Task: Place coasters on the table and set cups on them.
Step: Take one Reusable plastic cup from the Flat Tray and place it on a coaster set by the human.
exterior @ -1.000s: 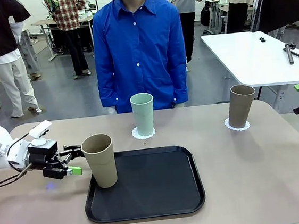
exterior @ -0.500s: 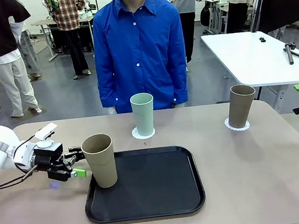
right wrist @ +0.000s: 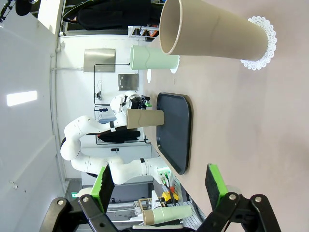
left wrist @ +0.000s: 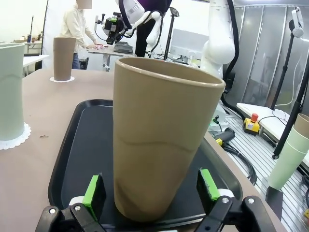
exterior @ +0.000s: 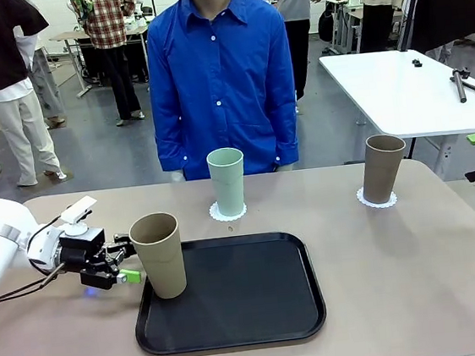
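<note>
Left tool [exterior: 124, 260], fingers spread apart, flanked the base of a tan cup [exterior: 158, 254] without pressing it; in the left wrist view both green pads [left wrist: 93, 191] stood clear of the cup's wall. This cup stood on the far-left part of the black tray [exterior: 233, 293], which served as landmark. No doily lay under it.

Beyond the tray's far edge, a mint-green cup [exterior: 227, 182] rested on a white doily [exterior: 227, 212], in front of a person in a blue shirt [exterior: 220, 78]. Far right of the tray, a second tan cup [exterior: 383, 168] rested on its own doily [exterior: 377, 198].

Right tool [right wrist: 161, 193], fingers likewise apart and empty, pointed toward that cup from well off.

Judged progress: two of three cups were served on the tan surface [exterior: 418, 278]; the third cup and its doily, which could not be made out, remained.
</note>
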Tool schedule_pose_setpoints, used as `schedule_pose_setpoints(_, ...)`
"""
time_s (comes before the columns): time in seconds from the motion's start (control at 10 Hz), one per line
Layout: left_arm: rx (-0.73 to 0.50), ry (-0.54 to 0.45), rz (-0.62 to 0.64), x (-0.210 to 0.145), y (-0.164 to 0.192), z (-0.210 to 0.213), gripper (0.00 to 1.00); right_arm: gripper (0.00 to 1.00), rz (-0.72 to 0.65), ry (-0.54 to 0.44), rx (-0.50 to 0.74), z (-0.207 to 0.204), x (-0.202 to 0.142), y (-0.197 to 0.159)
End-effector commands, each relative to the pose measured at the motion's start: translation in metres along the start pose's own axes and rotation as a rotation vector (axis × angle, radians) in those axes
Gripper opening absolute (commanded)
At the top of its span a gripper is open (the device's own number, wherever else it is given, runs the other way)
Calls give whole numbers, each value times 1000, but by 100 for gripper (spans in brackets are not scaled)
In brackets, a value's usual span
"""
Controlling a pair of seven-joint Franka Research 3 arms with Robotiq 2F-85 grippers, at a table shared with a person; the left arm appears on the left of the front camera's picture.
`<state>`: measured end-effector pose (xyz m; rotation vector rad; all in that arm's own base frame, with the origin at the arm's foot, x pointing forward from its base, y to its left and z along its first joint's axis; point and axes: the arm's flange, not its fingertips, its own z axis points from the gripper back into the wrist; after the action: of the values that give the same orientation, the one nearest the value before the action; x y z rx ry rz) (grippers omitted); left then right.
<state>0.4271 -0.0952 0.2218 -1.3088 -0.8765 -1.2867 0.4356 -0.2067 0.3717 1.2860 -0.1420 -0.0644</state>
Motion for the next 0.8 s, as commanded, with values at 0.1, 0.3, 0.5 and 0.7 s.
schedule_pose_setpoints(0.1,-16,-14,-41,-2,6,-11,100,100,0,1,2,0,-1,0)
schedule_pose_setpoints(0.3,-26,-12,-47,-1,9,-19,100,100,0,1,2,0,-1,0)
schedule_pose_setpoints(0.5,-40,-5,-49,-1,12,-28,100,100,0,1,2,0,-1,0)
schedule_pose_setpoints(0.7,-51,0,-55,-1,13,-38,100,100,0,1,2,0,-1,0)
